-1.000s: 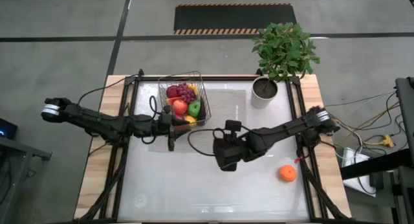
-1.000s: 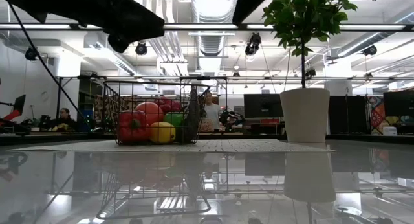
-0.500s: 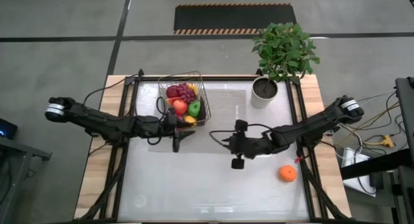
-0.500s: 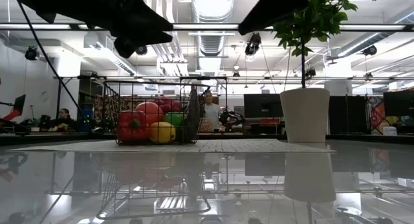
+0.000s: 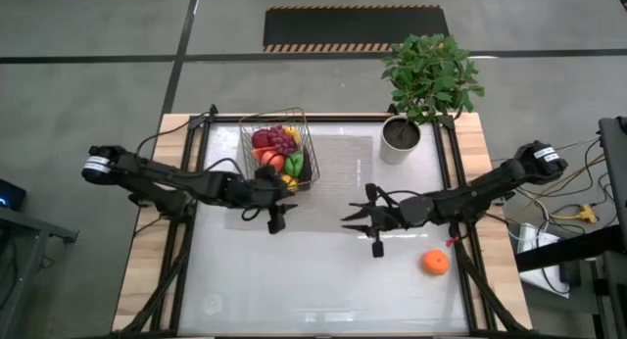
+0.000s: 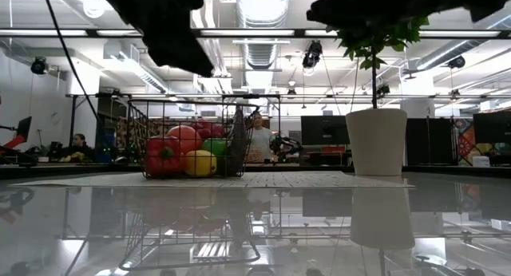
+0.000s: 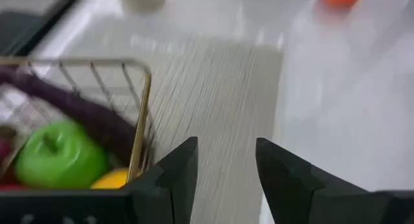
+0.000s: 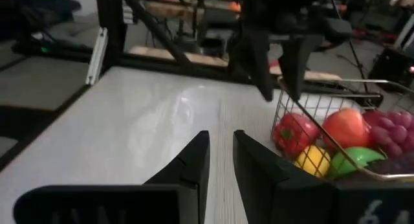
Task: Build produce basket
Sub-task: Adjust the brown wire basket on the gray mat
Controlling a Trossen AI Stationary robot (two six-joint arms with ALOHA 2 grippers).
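Note:
The wire basket (image 5: 277,151) stands on a pale mat (image 5: 323,182) at the table's far left-centre. It holds produce: grapes, a red pepper (image 6: 163,156), a lemon (image 6: 200,163) and a green apple (image 7: 59,154). An orange (image 5: 436,262) lies alone on the table at the near right. My left gripper (image 7: 226,164) hovers just off the basket's near right corner, open, with nothing between its fingers. My right gripper (image 8: 221,153) hangs over the table's middle, pointing level toward the basket. Its fingers stand a narrow gap apart and hold nothing.
A white pot (image 5: 400,139) with a green plant stands at the far right, beside the mat. Black frame rails (image 5: 446,172) run along the table's left and right sides. Bare tabletop lies in front of the basket and between the two grippers.
My right gripper has drawn back toward the table's right edge and sunk, tipping up from pointing down to pointing level at the basket. My left gripper has slid a little toward the table's right and tipped forward, staying off the basket's near corner. The basket and orange have kept still.

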